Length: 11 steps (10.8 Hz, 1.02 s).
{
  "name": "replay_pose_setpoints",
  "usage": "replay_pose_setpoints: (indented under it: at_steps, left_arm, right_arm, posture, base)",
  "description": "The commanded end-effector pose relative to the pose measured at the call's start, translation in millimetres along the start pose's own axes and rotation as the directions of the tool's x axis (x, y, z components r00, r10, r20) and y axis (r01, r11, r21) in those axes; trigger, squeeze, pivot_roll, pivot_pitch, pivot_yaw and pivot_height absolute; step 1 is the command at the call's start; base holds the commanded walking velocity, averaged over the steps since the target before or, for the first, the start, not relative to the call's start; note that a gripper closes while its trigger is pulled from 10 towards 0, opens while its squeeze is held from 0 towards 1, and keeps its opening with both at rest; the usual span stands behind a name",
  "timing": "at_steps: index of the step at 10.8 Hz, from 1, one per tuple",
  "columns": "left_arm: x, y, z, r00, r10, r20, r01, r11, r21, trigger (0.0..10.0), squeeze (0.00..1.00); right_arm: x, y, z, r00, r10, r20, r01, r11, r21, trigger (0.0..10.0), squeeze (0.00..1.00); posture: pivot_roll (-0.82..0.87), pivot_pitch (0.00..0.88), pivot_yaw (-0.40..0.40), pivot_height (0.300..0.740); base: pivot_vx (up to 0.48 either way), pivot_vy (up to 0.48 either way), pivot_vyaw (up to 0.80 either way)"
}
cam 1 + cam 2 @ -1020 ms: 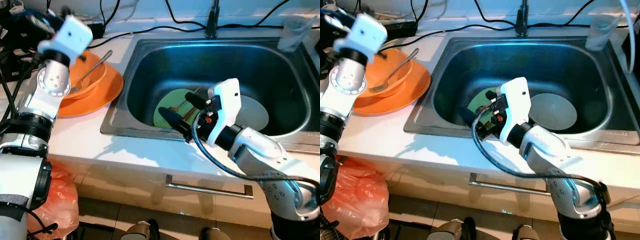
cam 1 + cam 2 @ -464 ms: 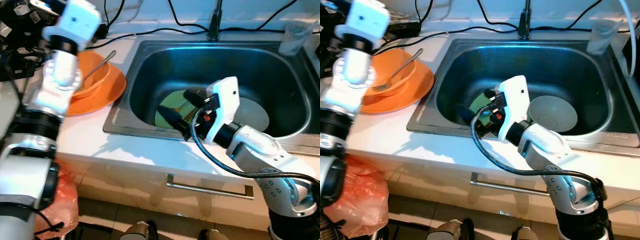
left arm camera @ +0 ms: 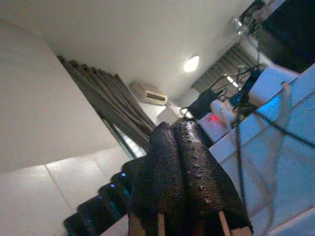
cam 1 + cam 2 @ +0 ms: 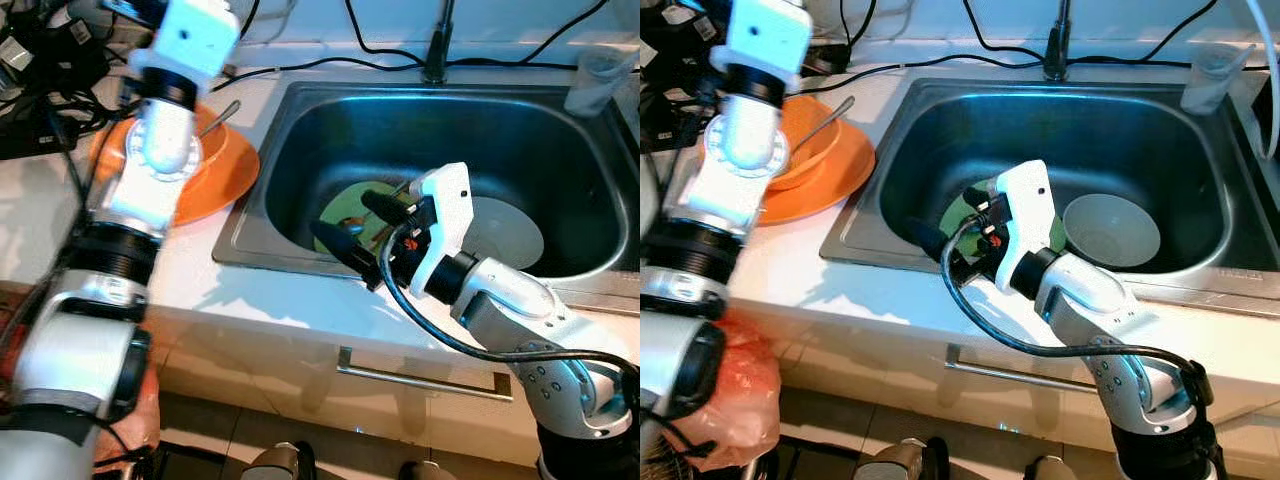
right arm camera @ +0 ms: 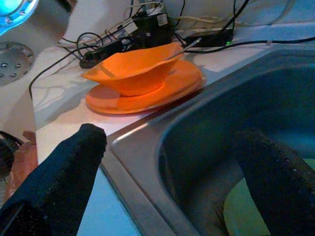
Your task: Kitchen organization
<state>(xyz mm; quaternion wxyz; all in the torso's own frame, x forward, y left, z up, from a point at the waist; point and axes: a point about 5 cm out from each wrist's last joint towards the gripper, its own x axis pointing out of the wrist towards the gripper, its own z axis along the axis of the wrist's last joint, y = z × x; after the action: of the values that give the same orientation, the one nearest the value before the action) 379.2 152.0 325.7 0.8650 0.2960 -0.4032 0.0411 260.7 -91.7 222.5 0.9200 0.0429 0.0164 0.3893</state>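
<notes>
A green plate [image 4: 343, 214] lies in the steel sink [image 4: 250, 215], with a grey bowl [image 4: 507, 232] beside it on the right. My right gripper [image 4: 358, 228] hovers open over the sink's front left part, just above the green plate, holding nothing; its spread fingers [image 5: 74, 167] frame the sink's rim. On the counter left of the sink an orange bowl [image 4: 208, 150] with a fork [image 4: 222, 113] sits on an orange plate [image 4: 228, 182]. My left arm [image 4: 160, 150] is raised over these dishes. The left gripper [image 3: 172, 129] points up at the ceiling, shut and empty.
A faucet [image 4: 436, 55] stands behind the sink and a clear cup [image 4: 598, 78] at its back right corner. Black cables and a power strip [image 5: 147, 29] crowd the counter's back left. Below are a drawer handle [image 4: 420, 374] and an orange plastic bag [image 4: 720, 400].
The camera has shifted slightly. My left arm has swung rightward and now crosses in front of the orange dishes. The right gripper stays open over the green plate.
</notes>
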Motion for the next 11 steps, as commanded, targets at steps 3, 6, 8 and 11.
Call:
replay_pose_setpoints:
  at_steps: [3,6,8,11]
  left_arm:
    - [11.0,-15.7,22.7,0.998,-0.014,0.060,0.020,0.995,-0.093,0.0,0.00]
    - [14.3,-26.1,27.6,0.998,-0.024,0.061,0.033,0.988,-0.151,0.0,0.00]
    - [13.4,-37.9,28.9,0.998,-0.046,0.049,0.054,0.979,-0.198,0.0,0.00]
    - [6.6,-56.4,21.7,0.996,-0.086,-0.013,0.079,0.958,-0.274,0.0,0.00]
  right_arm:
    - [-0.8,10.1,7.3,0.998,0.054,0.044,-0.054,0.999,-0.009,10.0,0.00]
    - [-4.8,8.1,13.1,0.998,0.026,0.065,-0.024,0.999,-0.037,10.0,0.00]
    - [-11.9,4.2,13.7,0.998,-0.021,0.061,0.024,0.998,-0.052,10.0,0.00]
    - [-24.5,-9.3,12.6,0.989,-0.145,0.009,0.146,0.985,-0.094,10.0,0.00]
  posture:
    - [-0.07,0.078,0.153,0.740]
    - [-0.11,0.063,0.182,0.740]
    - [-0.14,0.062,0.195,0.740]
    - [-0.18,0.074,0.203,0.740]
  base:
    - [0.000,0.000,0.00]
    - [0.000,0.000,0.00]
    - [0.000,0.000,0.00]
    - [0.000,0.000,0.00]
